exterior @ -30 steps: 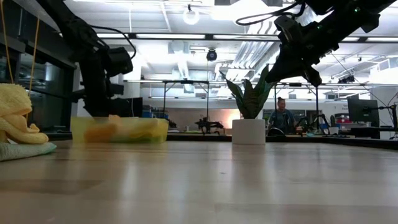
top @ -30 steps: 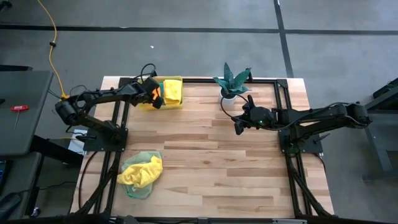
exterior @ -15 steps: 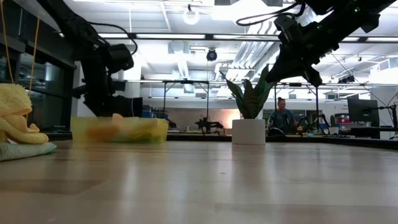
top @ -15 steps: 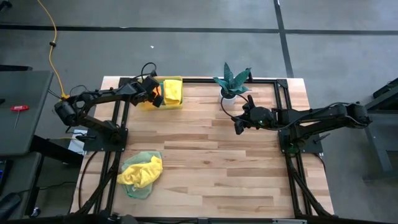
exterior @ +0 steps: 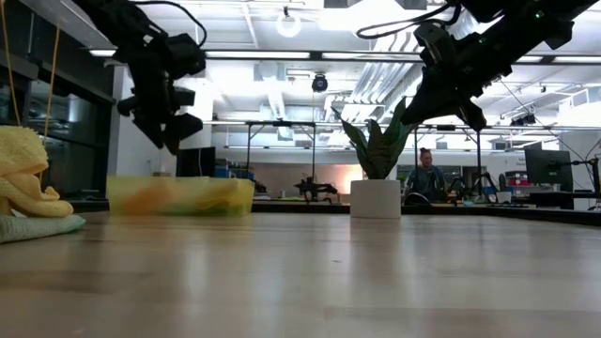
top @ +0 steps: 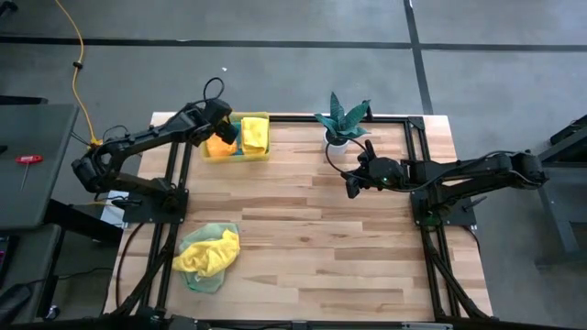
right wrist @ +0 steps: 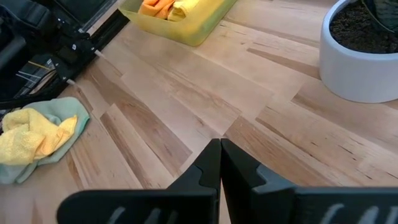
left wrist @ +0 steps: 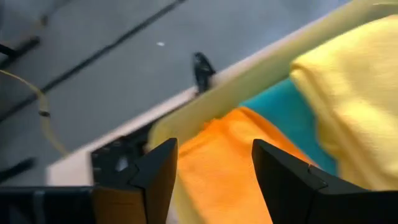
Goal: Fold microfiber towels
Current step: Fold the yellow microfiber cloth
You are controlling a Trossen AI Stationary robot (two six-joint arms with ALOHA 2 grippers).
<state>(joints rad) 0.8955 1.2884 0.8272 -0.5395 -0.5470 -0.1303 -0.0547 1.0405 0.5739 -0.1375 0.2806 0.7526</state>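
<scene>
A translucent yellow bin (top: pixel 261 156) at the table's far left holds an orange towel (left wrist: pixel 236 168), a teal towel (left wrist: pixel 280 106) and a yellow towel (top: pixel 254 133). My left gripper (top: pixel 225 130) hangs open and empty above the bin's left end; it also shows in the left wrist view (left wrist: pixel 214 149) and the low view (exterior: pixel 174 141). A crumpled yellow towel (top: pixel 209 250) lies on a light green towel (top: pixel 204 278) at the near left. My right gripper (top: pixel 351 190) is shut and empty above the table, near the plant pot.
A white pot with a green plant (top: pixel 339 137) stands at the far edge, right of the bin and close to my right gripper. Black frame rails (top: pixel 174 197) run along the table's sides. Bare wood (top: pixel 321 247) spans the middle and near right.
My left gripper has gone up out of the bin and now hangs well above it, carrying nothing. The towels have stayed in the bin.
</scene>
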